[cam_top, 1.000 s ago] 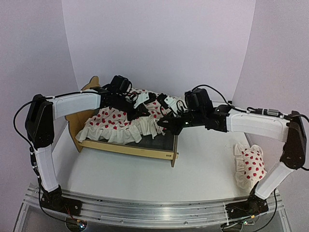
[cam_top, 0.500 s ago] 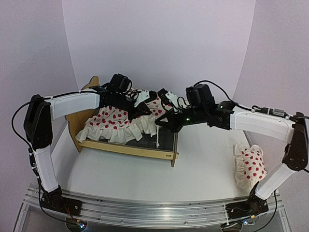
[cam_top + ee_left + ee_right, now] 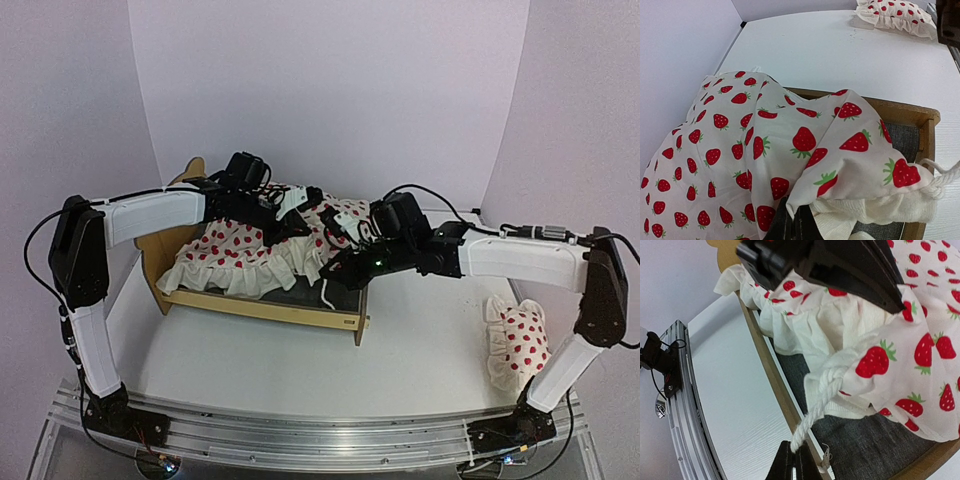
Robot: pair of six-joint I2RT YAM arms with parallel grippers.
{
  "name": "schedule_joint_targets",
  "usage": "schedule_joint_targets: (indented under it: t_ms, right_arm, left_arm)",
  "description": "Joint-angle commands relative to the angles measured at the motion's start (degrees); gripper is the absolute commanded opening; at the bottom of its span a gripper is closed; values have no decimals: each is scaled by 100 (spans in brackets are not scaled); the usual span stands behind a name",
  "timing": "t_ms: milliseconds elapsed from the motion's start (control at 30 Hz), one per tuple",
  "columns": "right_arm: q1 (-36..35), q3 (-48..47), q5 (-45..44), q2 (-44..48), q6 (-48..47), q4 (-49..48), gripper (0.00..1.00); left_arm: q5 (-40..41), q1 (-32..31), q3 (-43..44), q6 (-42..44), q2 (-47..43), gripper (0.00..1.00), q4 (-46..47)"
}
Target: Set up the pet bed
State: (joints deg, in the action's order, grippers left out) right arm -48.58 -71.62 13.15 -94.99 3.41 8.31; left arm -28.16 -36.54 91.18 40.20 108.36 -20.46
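The pet bed (image 3: 262,307) is a light plywood frame with a dark grey base (image 3: 875,440), standing left of centre on the table. A white duvet (image 3: 238,252) with red strawberries and a ruffled edge lies bunched over it. My left gripper (image 3: 298,226) is shut on a fold of the duvet (image 3: 765,145), its fingertips (image 3: 790,226) under the cloth. My right gripper (image 3: 795,461) is shut on a white cord (image 3: 812,415) that comes out of the duvet's corner, just above the bed's side rail (image 3: 767,372).
A small strawberry-print pillow (image 3: 517,342) lies on the table at the right, near the right arm's base. The purple walls stand close on both sides. A metal rail (image 3: 300,440) runs along the near edge.
My right arm has shifted left and a little lower over the bed's foot end, the cord still in its jaws. The duvet's corner has followed. The left arm has hardly moved.
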Motion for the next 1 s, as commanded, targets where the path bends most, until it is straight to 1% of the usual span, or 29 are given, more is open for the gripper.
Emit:
schedule_joint_targets:
  t_ms: [0,200,333,567,633,700,833,967]
  right_arm:
    - [-32,158,-266,-165,299,-40,0]
    - [-34,192,-667,-372,278,-15,0]
    - [-34,87,-846,-571,272,395,0]
    - [-21,-327,-1773,-731,290,921,0]
    - [-24,-508,-1872,-730,217,998,0]
    - [-24,-657,-1767,-729,127,1079,0]
    - [-23,-652,-834,-783,4,1188,0]
    - [-26,-535,-246,-924,210,1441,0]
  left_arm:
    - [36,33,111,14,-276,0,215]
    - [53,33,54,31,-280,0,247]
    - [95,33,2,58,-307,0,262]
    - [118,33,-17,84,-298,0,341]
    - [119,33,-16,91,-300,0,350]
    - [124,33,-16,101,-305,0,351]
    - [145,32,-40,119,-319,0,358]
    - [170,33,-69,141,-346,0,359]
